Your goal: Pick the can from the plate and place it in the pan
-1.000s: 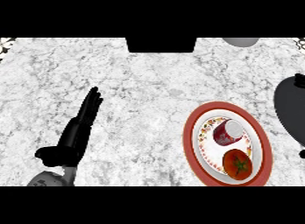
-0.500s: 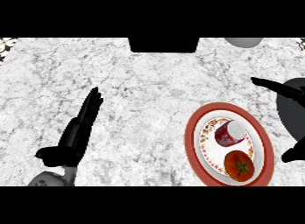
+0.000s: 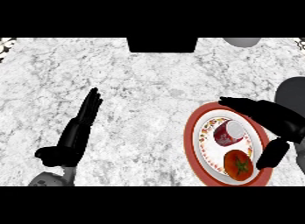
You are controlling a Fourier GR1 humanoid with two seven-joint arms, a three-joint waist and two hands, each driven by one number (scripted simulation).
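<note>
On the white-and-grey marbled counter (image 3: 148, 87), the robot's black left hand (image 3: 77, 131) rests at the view's left with its fingers straight and together, pointing up and holding nothing. To the right, the small red can (image 3: 228, 132) sits on the round red-rimmed white plate (image 3: 195, 144), just above a red tomato (image 3: 239, 165). The black right hand (image 3: 281, 120) hangs over the plate's right rim with fingers stretched out and thumb spread wide, grasping nothing, in front of the dark grey round pan (image 3: 300, 89) at the right edge.

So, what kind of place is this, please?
Probably a kitchen: there is a white marbled counter, and on it a red-rimmed plate holding a can and a tomato.
</note>
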